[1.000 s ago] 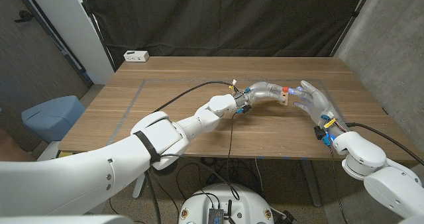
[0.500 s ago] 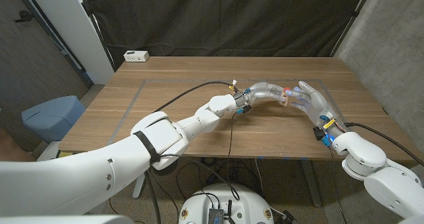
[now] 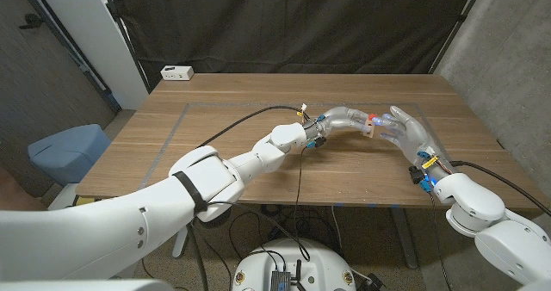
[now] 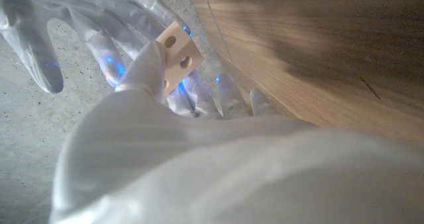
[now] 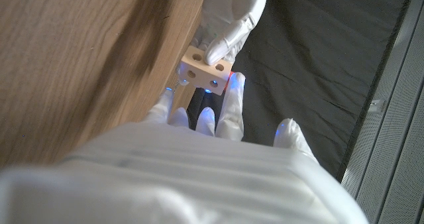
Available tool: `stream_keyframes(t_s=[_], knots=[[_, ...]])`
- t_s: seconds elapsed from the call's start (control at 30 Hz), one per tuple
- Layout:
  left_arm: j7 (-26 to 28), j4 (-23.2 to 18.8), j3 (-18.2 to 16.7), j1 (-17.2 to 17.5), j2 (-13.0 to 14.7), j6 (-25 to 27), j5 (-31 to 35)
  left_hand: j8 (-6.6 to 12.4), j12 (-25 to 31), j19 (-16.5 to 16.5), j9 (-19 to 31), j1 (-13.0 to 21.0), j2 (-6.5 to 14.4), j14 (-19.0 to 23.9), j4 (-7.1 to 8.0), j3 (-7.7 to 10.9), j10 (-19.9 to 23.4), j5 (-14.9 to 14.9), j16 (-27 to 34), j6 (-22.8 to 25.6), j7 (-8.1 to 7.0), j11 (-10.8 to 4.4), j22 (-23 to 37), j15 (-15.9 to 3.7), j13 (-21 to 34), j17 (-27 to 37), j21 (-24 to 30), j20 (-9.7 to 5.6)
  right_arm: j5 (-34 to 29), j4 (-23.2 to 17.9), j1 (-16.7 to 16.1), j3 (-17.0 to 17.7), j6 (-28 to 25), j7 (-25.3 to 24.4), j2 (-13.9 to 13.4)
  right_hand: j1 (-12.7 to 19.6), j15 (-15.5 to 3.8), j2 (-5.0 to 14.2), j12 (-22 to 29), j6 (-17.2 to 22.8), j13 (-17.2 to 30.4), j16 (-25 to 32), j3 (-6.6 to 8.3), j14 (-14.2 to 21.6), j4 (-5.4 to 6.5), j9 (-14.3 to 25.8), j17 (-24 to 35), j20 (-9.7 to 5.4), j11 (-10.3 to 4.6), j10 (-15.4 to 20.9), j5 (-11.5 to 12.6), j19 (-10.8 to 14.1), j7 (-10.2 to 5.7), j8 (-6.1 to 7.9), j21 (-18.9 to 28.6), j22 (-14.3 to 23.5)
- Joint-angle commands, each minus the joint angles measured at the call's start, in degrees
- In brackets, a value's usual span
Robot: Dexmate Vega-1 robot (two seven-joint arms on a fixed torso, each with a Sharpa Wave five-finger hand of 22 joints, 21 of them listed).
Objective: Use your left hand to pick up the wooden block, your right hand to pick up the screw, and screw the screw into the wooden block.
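While left hand pinches wooden block above wooden table, right hand touches index fingertip to red screw at block's far side. Screw barely discernible; can't tell whether right hand holds it. Block looks light, rigid, drilled with holes; best held by plain faces, holes left clear.
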Motion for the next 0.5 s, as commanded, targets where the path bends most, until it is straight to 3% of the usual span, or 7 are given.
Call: stream_keyframes(t_s=[0.03,0.5], knots=[[-0.22,-1.24,-0.04,0.65,0.52,-0.95,0.25,0.57,2.18,0.44,0.37,-4.37,5.29,0.36,4.30,4.50,0.58,0.26,0.27,4.64,1.77,0.14,0.25,-2.99,0.22,0.20,0.35,0.05,-1.44,-1.11,-1.26,0.99,0.06,-2.03,1.36,0.28,-0.04,0.20,0.31,0.67,0.17,0.34,0.45,0.68,0.06,0.07,-0.05,0.31,0.41,0.71,0.29,0.93,0.15,0.05,0.51,0.18],[-0.23,-4.27,0.00,1.91,1.64,-0.76,0.57,0.53,2.19,0.44,0.36,-4.41,5.28,0.36,4.32,4.45,0.56,0.25,0.30,4.54,1.77,0.12,0.24,-3.02,0.24,0.24,0.34,0.06,-2.33,-1.16,-1.49,1.40,0.59,-1.95,2.44,0.38,0.26,-0.10,-0.57,-2.81,0.23,0.10,0.47,0.92,-0.10,0.12,-0.05,0.44,1.88,-0.37,0.23,1.22,-0.71,-1.76,0.36,0.17]])
